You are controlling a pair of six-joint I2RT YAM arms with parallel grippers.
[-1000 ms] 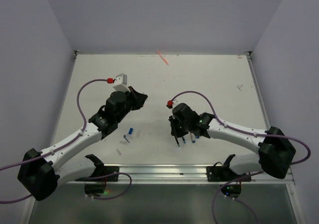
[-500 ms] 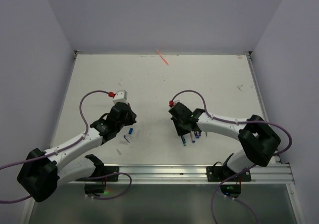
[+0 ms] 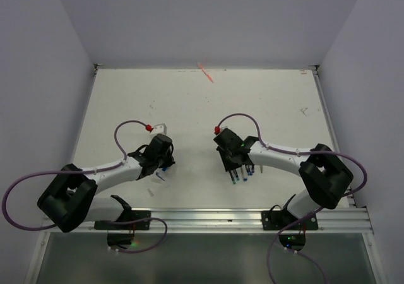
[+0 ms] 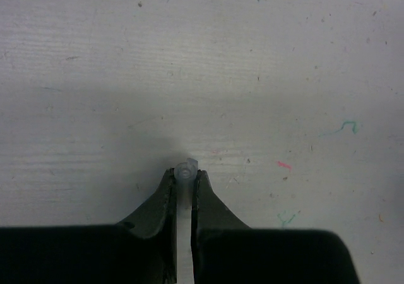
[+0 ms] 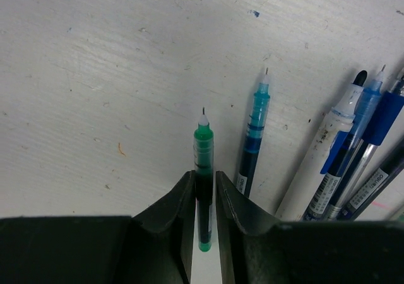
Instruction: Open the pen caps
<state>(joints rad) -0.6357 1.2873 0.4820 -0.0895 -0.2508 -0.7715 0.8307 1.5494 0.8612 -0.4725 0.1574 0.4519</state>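
the left gripper is pinched tight on a small pale cap, which pokes out just past the fingertips. it hangs low over the bare table, left of centre and well apart from the pens. that looks like a spot for dropping the cap where it won't roll among them.

the right gripper is down at the table with a green pen lying between its jaws. the nib is bare, so this pen is done. the jaws stand only a sliver wider than the barrel, and i cannot tell whether they grip it or merely flank it. the pen lies parallel to a teal pen just beside it, also uncapped, nib pointing the same way.

further right, more pens fan out, touching one another, at least two with bare tips. the frame edge crops the rest, so whether any there keeps its cap is unclear. lining finished pens up side by side likely keeps them sorted and easy to reach.
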